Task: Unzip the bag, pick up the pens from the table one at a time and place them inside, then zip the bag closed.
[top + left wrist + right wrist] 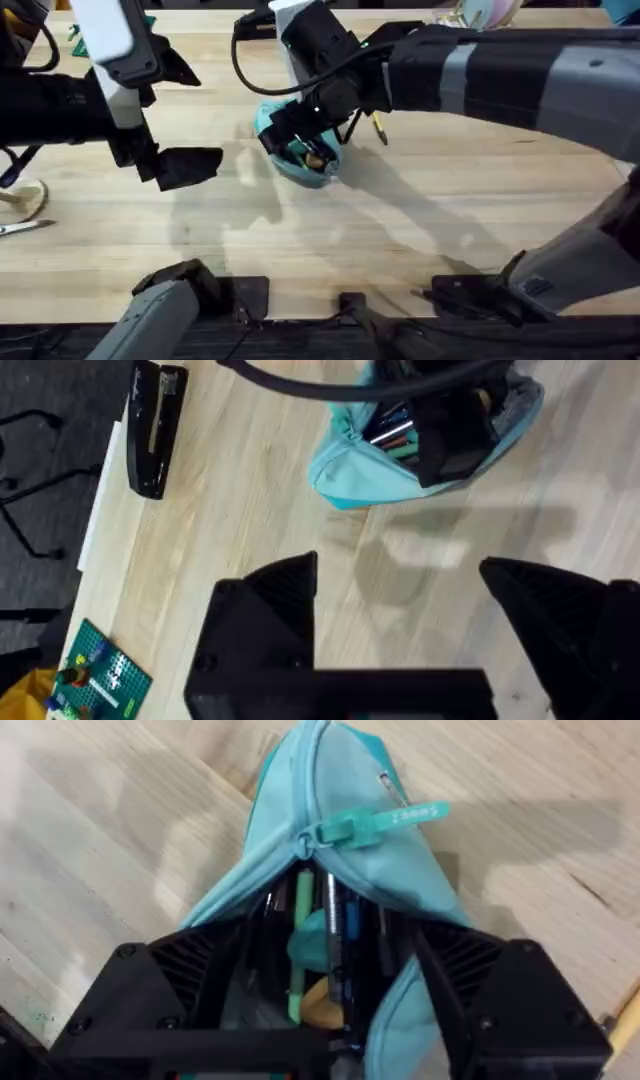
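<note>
Gaping bag (350, 850) under right end effector (320, 1010)

one teal bag (298, 150), one yellow pen (380, 127) at its 3 o'clock, several pens inside, one stapler (155, 428), two grippers (185, 167) (300, 135).

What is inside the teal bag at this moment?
Through the open zipper, the bag holds several pens, including a green one and a blue one. The right gripper is over the opening, so it covers the bag's bottom.

The right pincer (300, 140) blocks the bag (322, 172) mouth; bare table (420, 230) lies open just beside it.
</note>
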Available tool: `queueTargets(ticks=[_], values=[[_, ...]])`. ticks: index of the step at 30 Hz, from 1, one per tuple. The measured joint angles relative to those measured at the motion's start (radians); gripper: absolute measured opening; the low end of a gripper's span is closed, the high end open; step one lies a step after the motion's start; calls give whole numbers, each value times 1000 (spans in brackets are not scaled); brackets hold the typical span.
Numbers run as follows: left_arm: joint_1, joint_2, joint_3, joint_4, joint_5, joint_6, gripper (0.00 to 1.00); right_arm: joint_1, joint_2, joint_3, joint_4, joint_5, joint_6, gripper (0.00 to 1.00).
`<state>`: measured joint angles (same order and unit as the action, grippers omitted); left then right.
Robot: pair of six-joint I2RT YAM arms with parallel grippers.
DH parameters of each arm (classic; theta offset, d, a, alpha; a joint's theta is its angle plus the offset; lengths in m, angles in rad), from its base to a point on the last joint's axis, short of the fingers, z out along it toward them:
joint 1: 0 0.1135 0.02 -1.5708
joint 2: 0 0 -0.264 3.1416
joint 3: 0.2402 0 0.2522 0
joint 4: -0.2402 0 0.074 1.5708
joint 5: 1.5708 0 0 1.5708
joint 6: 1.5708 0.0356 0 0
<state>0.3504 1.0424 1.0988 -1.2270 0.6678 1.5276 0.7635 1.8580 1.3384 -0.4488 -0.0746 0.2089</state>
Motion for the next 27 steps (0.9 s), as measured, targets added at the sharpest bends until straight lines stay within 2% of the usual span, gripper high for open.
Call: queueTargets(ticks=[4,9,19,27], values=[[0,0,0,0,0,0,992,-1,-21,0,-3,0,0,997],[0,0,0,0,0,0,992,-25,-136,0,-1,2,0,997],[0,0,0,0,0,0,992,-160,-377,2,0,8,0,998],[0,0,0,0,0,0,994,-240,-425,2,-27,17,0,997]])
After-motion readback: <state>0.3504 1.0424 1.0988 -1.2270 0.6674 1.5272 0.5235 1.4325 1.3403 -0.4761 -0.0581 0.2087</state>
